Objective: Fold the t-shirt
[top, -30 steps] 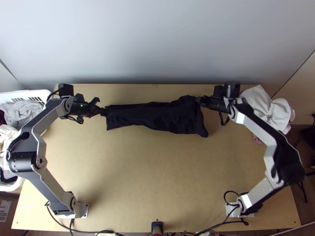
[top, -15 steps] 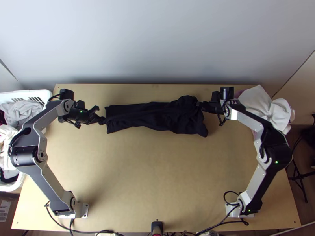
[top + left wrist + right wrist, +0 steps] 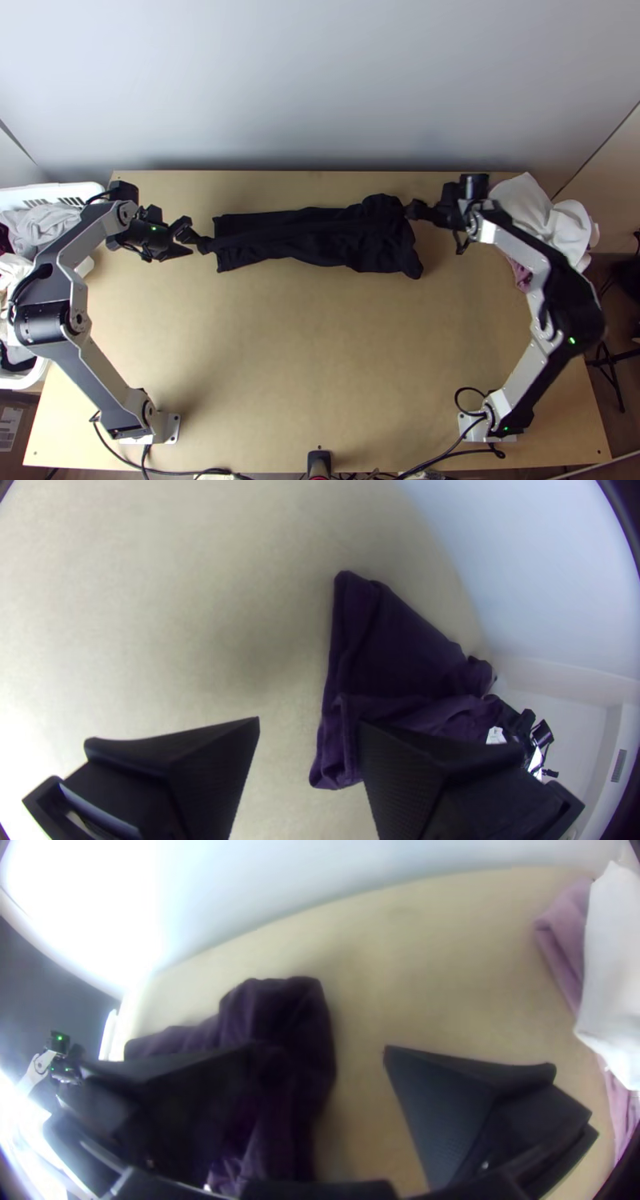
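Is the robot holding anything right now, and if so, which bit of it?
Nothing is held: the left end effector and right end effector both have fingers apart, near opposite ends of the dark shirt.

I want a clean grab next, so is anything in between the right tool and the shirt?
Nothing visible stands between the right tool and the shirt. The white cloth lies on the tool's other side, away from the shirt.
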Tool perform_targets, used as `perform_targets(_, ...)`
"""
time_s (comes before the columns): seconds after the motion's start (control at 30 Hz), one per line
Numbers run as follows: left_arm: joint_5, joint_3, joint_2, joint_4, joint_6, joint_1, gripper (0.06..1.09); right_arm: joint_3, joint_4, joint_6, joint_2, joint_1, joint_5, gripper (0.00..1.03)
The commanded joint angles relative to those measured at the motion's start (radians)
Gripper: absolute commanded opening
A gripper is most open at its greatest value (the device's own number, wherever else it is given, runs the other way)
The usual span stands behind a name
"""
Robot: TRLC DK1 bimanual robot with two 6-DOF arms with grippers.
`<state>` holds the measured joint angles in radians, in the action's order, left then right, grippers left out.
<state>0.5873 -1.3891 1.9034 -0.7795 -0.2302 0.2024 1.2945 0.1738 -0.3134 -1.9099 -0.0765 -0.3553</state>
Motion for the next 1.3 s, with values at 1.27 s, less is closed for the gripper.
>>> perform_targets(1.27,0.106,0.275,-0.012,0.657,-0.459,-0.143,0.80,0.088,0.385,-0.115,0.669,0.007,-0.001,0.99)
